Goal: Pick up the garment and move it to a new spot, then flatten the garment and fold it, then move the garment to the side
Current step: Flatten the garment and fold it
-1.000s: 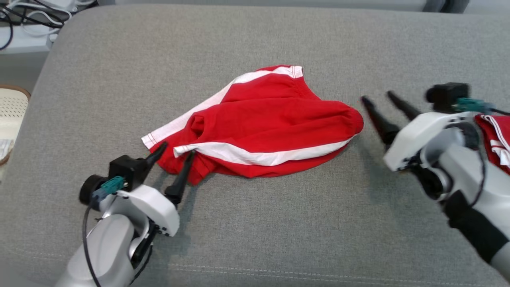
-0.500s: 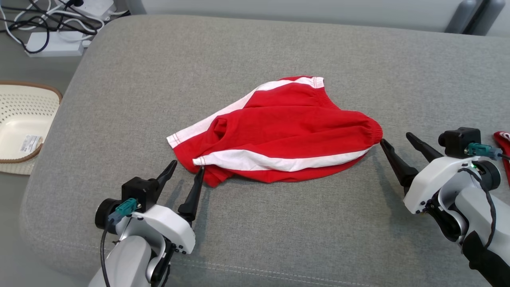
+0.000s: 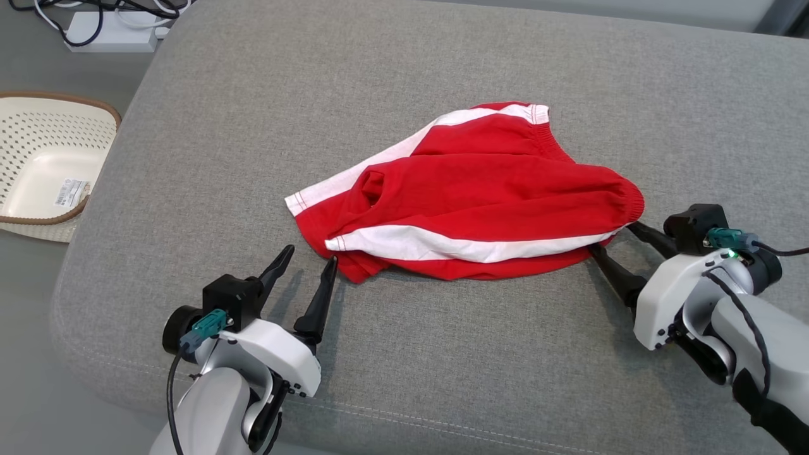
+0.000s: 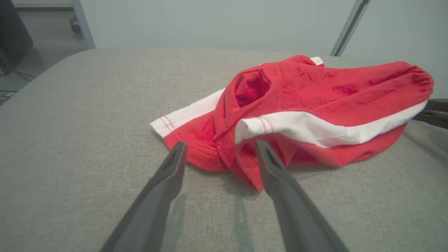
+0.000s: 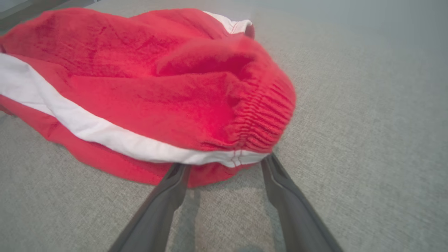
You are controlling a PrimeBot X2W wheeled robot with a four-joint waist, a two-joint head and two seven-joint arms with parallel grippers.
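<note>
Garment (image 3: 480, 196): red shorts with white side stripes, lying crumpled about the middle of the grey cushion (image 3: 442, 366), well apart from every edge. It is bunched, not flat. One leg opening gapes upward, and the elastic waistband is gathered at the end nearer the cushion's right edge.

My left gripper (image 3: 311, 254) sits between the garment and the cushion's front edge, jaws wide, holding nothing. In the left wrist view its fingers straddle the hem corner (image 4: 203, 157), one tip against the cloth. My right gripper (image 3: 613, 239) is at the waistband end (image 5: 266, 115), jaws likewise wide and empty, tips at or just under the lowest fold. I judge they are set at opposite ends so that a pinch at each would lift the piece spread out, not in a lump. No grip is made yet.

Surroundings: a perforated cream basket (image 3: 63, 101) stands on the floor beyond the cushion's left edge. A power strip (image 3: 110, 31) with cables lies beyond the far left corner. Neither obstructs. Hazard noted: the hem is in stacked layers, so a pinch may catch only one.
</note>
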